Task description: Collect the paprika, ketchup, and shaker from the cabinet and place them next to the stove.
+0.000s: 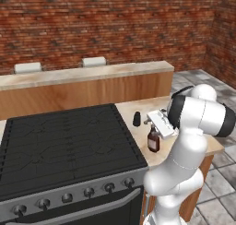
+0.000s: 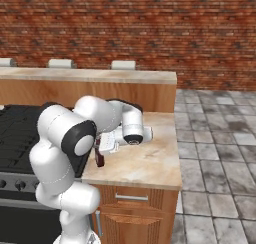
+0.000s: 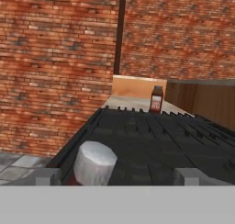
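End effector (image 3: 114, 176) spread astride ketchup (image 1: 153, 140) (upright).

The stove (image 1: 64, 141) has a matt black cooktop of ridged grating, with a smoother grey, metal-looking front band carrying dark round knobs (image 1: 87, 192). Beside it the desk (image 1: 138, 109) is a pale, smooth, stone-like slab with faint veining, set on warm brown wood with streaky grain and grooved panels. The ketchup (image 1: 153, 141) looks like dark, slightly glossy brown glass or plastic. The shaker (image 1: 136, 119) is plain matt black. The back wall (image 1: 115, 26) is rough red brick with pale mortar lines. The floor (image 2: 215, 138) is grey, mottled stone tile. The robot arm (image 1: 184, 159) is smooth, glossy white with dark joints
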Robot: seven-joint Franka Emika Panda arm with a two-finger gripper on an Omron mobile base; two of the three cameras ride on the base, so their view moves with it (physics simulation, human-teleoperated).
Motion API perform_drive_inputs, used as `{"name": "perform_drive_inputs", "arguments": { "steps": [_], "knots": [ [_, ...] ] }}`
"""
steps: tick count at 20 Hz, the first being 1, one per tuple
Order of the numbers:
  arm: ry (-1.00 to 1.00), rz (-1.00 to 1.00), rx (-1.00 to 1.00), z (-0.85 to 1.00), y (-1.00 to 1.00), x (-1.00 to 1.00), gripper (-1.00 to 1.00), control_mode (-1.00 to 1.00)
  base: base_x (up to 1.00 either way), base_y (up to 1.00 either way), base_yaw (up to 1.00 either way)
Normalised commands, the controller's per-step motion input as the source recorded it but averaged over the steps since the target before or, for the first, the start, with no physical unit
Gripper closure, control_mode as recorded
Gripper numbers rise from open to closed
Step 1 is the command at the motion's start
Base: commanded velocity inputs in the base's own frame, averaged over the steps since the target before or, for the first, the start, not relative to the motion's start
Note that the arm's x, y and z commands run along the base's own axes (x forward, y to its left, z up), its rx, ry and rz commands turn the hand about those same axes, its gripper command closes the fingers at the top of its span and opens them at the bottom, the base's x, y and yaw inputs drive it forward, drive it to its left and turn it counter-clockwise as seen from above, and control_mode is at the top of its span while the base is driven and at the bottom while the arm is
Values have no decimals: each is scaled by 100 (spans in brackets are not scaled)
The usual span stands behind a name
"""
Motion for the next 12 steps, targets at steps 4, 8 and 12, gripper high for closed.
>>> {"name": "perform_drive_inputs", "arguments": {
  "steps": [4, 8, 12],
  "knots": [
    [0, 0, 0, 14, 0, 0, -100, -100, 0, 0, 0],
    [0, 0, 0, 43, -2, -11, -100, -100, 0, 0, 0],
    [0, 0, 0, 58, -9, -27, -100, -100, 0, 0, 0]
  ]
}}
